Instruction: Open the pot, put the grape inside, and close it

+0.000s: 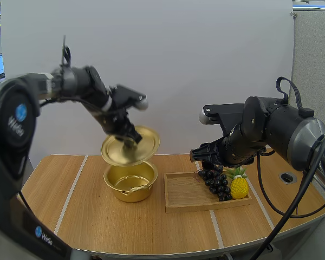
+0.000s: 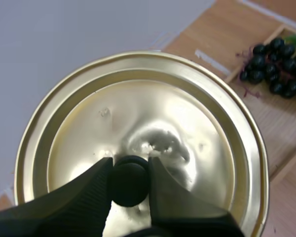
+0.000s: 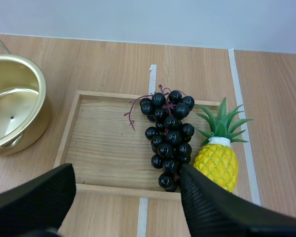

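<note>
Grips the lid (image 2: 187,98) by its black knob (image 2: 129,180) with the left jaws, one ribbed fingertip pressed to each side of the knob. Holds that lid in the air, tilted, above the pot (image 1: 130,181) and apart from its rim, with the underside turned down toward the opening.

Has the pot standing open on the desk (image 1: 97,216), just beside the left edge of the wooden tray (image 1: 181,197) and showing a shiny gold inside.

Hangs over the tray with the right jaws spread wide, inner faces turned to each other and closed on nothing. Places them just above the near end of the bunch, one finger toward the tray's bare wood and the other toward the fruit.

Finds the grapes (image 3: 168,136), a dark bunch with a reddish stem, lying in the right part of the tray with the stem end pointing away from the arms. Finds a toy pineapple (image 3: 217,165) right against the bunch at the tray's right end, green leaves pointing the same way as the stem. Cannot tell whether the pineapple rests on the tray's rim.
</note>
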You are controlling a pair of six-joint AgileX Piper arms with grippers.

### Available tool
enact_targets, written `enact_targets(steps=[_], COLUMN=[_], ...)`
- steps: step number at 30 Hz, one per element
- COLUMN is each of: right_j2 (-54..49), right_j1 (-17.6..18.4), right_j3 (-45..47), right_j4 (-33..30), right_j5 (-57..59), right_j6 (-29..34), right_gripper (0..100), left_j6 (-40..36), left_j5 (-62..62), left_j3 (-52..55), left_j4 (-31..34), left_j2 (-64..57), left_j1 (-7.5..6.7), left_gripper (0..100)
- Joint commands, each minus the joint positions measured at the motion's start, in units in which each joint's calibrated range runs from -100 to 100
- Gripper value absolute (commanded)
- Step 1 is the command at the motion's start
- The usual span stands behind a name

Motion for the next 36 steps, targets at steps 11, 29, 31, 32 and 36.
enact_targets(steps=[11, 29, 31, 32, 36], right_j2=[-0.14, 2.65, 4.85, 6.13, 10.06], right_j1=[-0.19, -0.19, -0.19, -0.19, -0.19], right_j3=[-0.33, -0.33, -0.75, -1.56, -5.68], right_j4=[-0.43, -0.43, -0.43, -0.43, -0.43], right_j5=[-1.23, -6.39, -6.17, -5.51, -2.96], right_j6=[0.18, 1.67, 1.67, 1.67, 1.67], right_gripper=[100, 100, 100, 100, 100], left_j6=[-5.09, -8.05, -8.05, -8.05, -8.05], left_j5=[-6.51, -20.88, -23.41, -24.21, -24.47], left_j3=[-23.74, -46.10, -46.61, -46.64, -46.64], left_j4=[3.24, 7.73, 8.46, 8.46, 8.46], left_j2=[-13.37, -13.90, -13.90, -13.90, -13.90], left_j1=[-0.17, -0.17, -0.17, -0.17, -0.17], left_gripper=[0, 0, 0, 0, 0])
